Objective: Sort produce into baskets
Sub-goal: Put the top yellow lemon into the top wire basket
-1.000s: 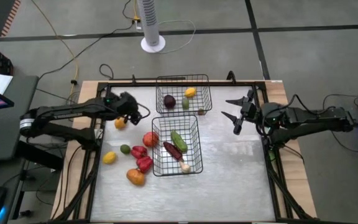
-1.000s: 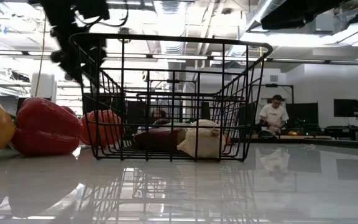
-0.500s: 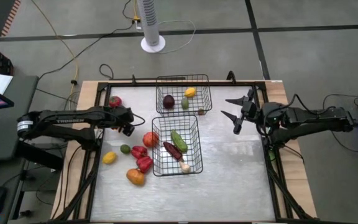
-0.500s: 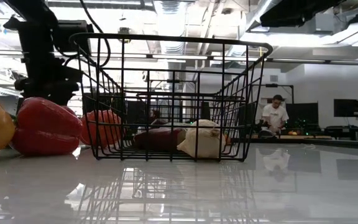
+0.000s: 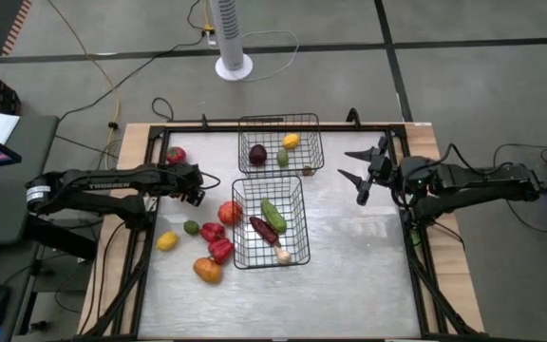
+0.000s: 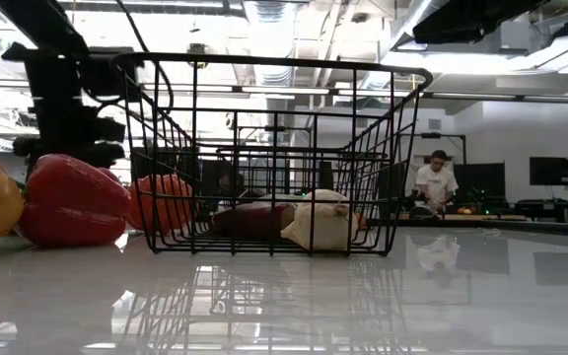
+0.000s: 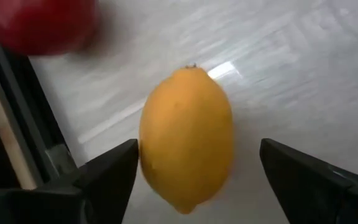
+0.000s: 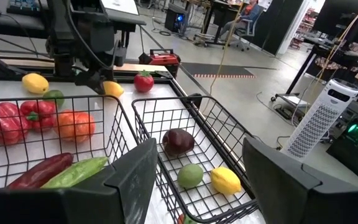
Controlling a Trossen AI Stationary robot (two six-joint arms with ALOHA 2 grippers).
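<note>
Smooth yellow-orange lemon [image 7: 186, 137], left tool [image 7: 194, 168] spread

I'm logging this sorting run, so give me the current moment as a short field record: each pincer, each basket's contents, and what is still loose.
left pincer: open, straddling an orange-yellow lemon on the table
right pincer: open, waiting at the table's right side
far basket: dark maroon piece, green piece, yellow piece
near basket: green piece, dark red long piece, whitish garlic piece
loose produce: red tomato, orange tomato, red peppers, small lime, yellow lemon, orange piece
</note>
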